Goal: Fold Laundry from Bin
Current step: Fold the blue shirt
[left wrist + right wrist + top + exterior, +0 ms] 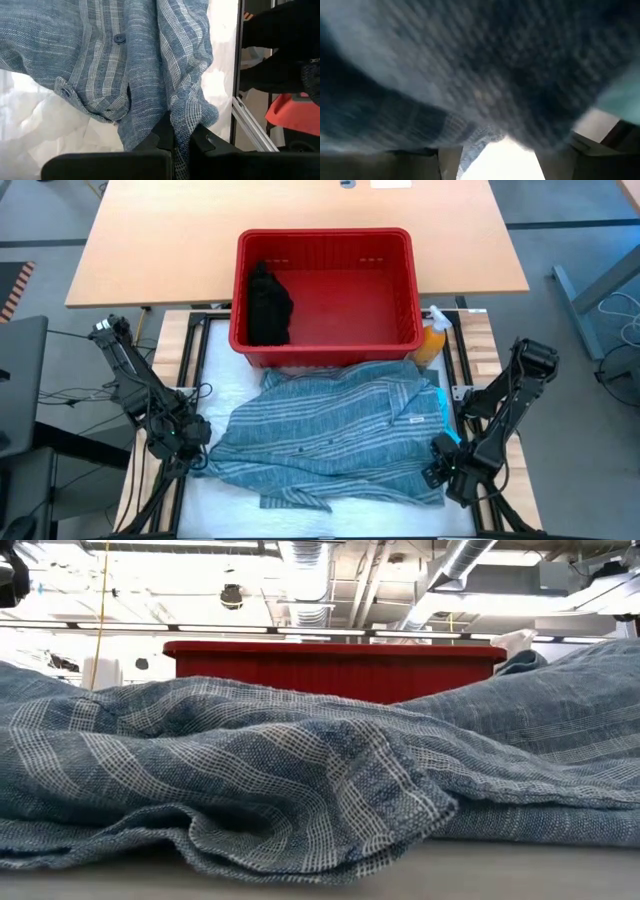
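Left gripper (190, 437) raised at striped shirt's (340, 430) left edge, fingers pinched tight on a fold (seen from wrist cam). Right gripper (447, 463) low at shirt's right edge, fingers spread w/ cloth over them. Shirt lies in front of red bin (400, 250); black garment (268, 305) inside.

Shirt (330, 435) is spread out on the counter (225, 505) right in front of the bin (400, 270), one garment (268, 305) inside at its left end, bottle (432, 340) off the bin's right corner.

I see a light wooden table (300, 240) on grey floor (570, 240); above it, silver ceiling ducts (300, 575) and bright ceiling lights (180, 585).
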Motion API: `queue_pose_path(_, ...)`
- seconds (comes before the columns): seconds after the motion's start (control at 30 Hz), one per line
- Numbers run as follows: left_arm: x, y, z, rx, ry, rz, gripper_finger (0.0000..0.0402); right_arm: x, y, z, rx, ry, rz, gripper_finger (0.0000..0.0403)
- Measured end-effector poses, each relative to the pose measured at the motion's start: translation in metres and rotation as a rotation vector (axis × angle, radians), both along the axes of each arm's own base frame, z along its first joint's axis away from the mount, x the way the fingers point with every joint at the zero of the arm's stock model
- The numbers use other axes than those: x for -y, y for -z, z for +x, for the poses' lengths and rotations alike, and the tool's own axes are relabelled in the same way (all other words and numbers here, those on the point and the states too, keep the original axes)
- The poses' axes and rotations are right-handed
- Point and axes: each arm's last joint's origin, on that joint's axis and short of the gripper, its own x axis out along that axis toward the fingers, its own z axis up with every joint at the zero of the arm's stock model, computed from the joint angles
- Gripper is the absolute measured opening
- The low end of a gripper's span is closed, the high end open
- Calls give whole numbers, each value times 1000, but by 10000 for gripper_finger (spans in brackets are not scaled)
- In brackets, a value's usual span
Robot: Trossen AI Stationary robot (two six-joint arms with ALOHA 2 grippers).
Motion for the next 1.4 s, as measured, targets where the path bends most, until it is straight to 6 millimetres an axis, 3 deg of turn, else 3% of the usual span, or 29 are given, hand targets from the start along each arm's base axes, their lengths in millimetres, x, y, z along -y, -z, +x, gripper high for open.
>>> queue_pose_path(0.13,0,0,0,-12,-22,-10,0,1,0,-1,57,-21,-41,189)
queue_pose_path(0.37,0,0,0,-25,-68,-23,0,-4,-6,4,157,-75,-57,27)
queue_pose_path(0.43,0,0,0,-27,-72,-25,0,-7,-17,6,187,-93,-33,19)
queue_pose_path(0.6,1,-2,2,21,-76,-23,0,-11,-63,14,285,-162,23,27)
queue_pose_path(0.8,1,-16,7,245,-90,-21,0,2,-142,15,609,-280,-55,19)
queue_pose_path(0.97,-10,-62,5,492,-145,-4,0,25,-210,9,905,-373,-241,19)
queue_pose_path(1.13,-28,-118,-3,762,-137,81,0,54,-265,-2,1050,-470,-426,19)
queue_pose_path(1.27,-40,-151,-12,880,-100,108,0,76,-298,-12,1115,-504,-563,19)
queue_pose_path(1.4,-52,-179,-21,952,-79,64,0,94,-317,-22,1123,-546,-607,19)
